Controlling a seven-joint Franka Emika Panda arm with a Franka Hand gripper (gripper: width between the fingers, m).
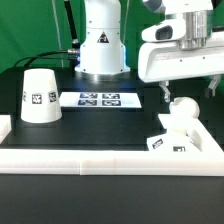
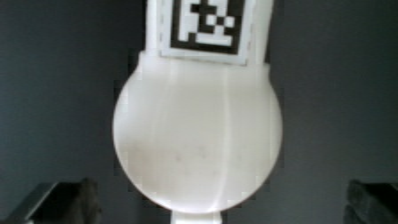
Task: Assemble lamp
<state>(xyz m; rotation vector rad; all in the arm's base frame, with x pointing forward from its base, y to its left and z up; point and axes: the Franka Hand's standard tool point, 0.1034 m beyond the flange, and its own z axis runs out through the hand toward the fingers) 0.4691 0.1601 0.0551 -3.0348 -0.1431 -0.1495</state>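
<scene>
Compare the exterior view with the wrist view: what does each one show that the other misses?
Only the exterior view shows the shade, the marker board and the white border rail around the table. Only the wrist view shows one square tag close up, and the dark fingertips standing apart on either side of the bulb. Both views show the bulb, with the open gripper over it.

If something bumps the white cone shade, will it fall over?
Probably not: the shade stands on its wide end, so a nudge would likely just slide it. Tipped over, its cone shape would probably roll in a curve.
</scene>
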